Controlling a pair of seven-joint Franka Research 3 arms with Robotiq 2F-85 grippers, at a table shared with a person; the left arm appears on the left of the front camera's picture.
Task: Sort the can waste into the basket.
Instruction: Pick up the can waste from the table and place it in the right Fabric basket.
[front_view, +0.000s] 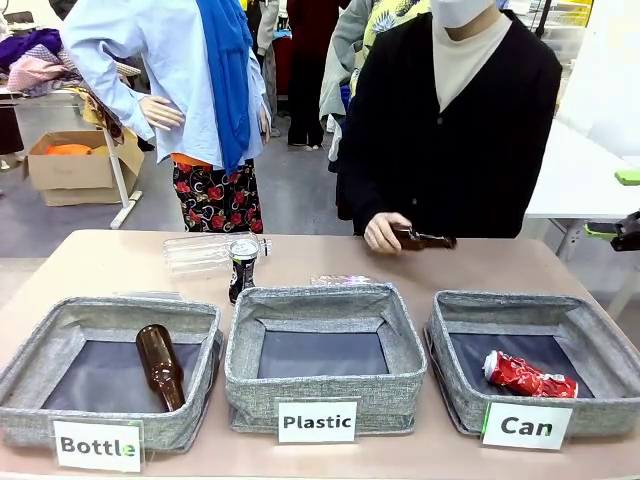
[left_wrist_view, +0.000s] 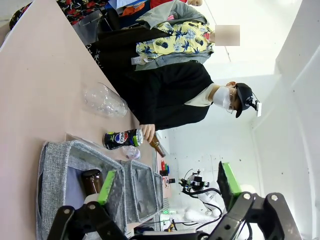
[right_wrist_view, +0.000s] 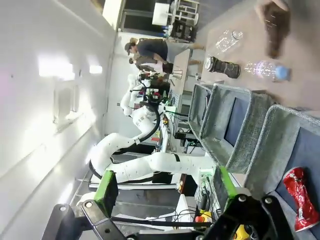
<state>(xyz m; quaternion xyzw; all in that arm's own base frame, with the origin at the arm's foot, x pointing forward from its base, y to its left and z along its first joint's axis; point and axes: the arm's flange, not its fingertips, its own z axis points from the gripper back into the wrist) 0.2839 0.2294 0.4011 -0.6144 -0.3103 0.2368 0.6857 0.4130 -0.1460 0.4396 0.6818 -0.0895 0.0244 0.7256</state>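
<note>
Metal of the black can (left_wrist_view: 123, 138), well ahead of the left fingers (left_wrist_view: 106, 186), looks thin, light, dentable: pinch its middle gently. Left and right fingers (right_wrist_view: 106, 192) gape wide, empty.

Along the table's (front_view: 100, 260) near edge stand three grey bins, the Bottle bin (front_view: 40, 352), Plastic bin (front_view: 320, 297) and Can basket (front_view: 520, 300), plus two cans, a red can (front_view: 528, 376) and a black can (front_view: 242, 268), two brown bottles (front_view: 160, 365) (front_view: 428, 240) and two clear plastic bottles (front_view: 200, 250) (front_view: 340, 281).
</note>
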